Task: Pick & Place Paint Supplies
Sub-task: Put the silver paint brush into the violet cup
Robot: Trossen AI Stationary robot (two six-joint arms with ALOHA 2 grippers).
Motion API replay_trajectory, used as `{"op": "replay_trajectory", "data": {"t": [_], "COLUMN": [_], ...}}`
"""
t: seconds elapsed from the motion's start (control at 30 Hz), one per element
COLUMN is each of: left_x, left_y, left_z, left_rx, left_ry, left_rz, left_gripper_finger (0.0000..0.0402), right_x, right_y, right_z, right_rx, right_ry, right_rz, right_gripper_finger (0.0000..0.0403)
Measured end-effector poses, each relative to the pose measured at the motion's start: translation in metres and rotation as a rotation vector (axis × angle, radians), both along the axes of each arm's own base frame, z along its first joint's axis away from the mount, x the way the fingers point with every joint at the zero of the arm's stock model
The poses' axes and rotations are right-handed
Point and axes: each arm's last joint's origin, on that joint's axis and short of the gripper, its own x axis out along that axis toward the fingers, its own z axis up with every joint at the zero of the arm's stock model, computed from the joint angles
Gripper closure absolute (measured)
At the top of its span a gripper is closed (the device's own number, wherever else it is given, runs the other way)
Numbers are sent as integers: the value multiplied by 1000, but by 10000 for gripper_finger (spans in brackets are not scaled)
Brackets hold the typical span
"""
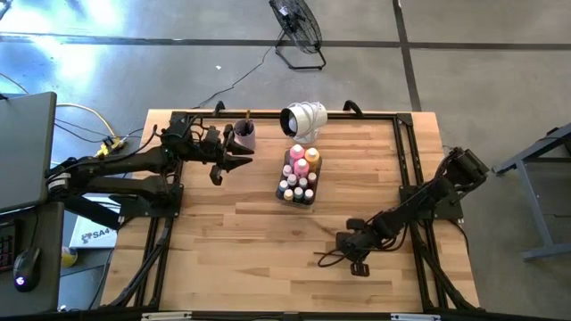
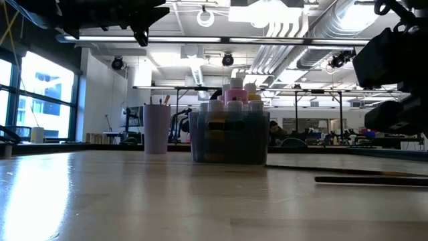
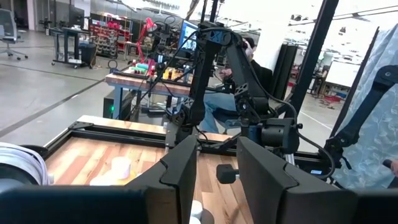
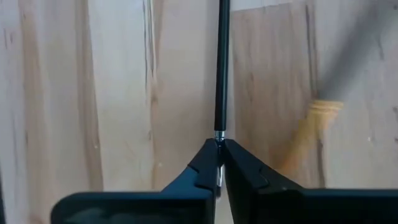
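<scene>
Paintbrush [image 4: 221,68]: lies flat on the wooden table [image 1: 232,250], right of centre, near side. The right gripper [image 4: 219,144] is down at the table with both fingers pressed together, pinching the brush's silver metal ferrule. The left gripper [image 1: 239,164] hovers beside the purple cup [image 1: 244,136], fingers slightly apart, empty. Paint bottles [image 1: 300,174] stand in the clear tray [image 2: 227,142] at table centre.

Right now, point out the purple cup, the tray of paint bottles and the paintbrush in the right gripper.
Purple cup [image 2: 157,128], low view, side wall.
Tray [image 2: 227,144], low view, front wall.
Paintbrush [image 4: 222,68], right wrist view, dark handle.
</scene>
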Motion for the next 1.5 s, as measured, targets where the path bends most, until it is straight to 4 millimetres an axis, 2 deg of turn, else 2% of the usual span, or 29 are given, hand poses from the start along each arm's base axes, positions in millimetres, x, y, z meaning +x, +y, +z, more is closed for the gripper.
{"op": "replay_trajectory", "data": {"t": [0.13, 0.3, 0.53, 0.83, 0.97, 1.17, 1.3, 1.5], "left_x": [0, 0, 0, 0, 0, 0, 0, 0], "left_y": [0, 0, 0, 0, 0, 0, 0, 0], "left_z": [0, 0, 0, -1, -2, -2, -2, -2], "left_rx": [0, 0, 0, -57, -87, -89, -88, -89], "left_ry": [0, 0, 1, 14, 26, 31, 31, 30], "left_rz": [0, -1, -3, -10, -16, -21, -22, -20], "left_gripper_finger": [290, 290, 290, 290, 290, 290, 290, 290], "right_x": [-1, 0, 5, 15, 10, -4, -10, -7], "right_y": [0, 2, 9, 28, 25, 14, 12, 17], "right_z": [3, 20, 57, 103, 97, 65, 46, 32], "right_rx": [23, 47, -38, -140, -152, -121, -37, 43], "right_ry": [10, -11, -18, -163, -106, 25, 63, 68], "right_rz": [-6, 0, 0, 22, 3, -162, -188, -201], "right_gripper_finger": [396, 399, 401, 401, 401, 400, 397, 348]}}
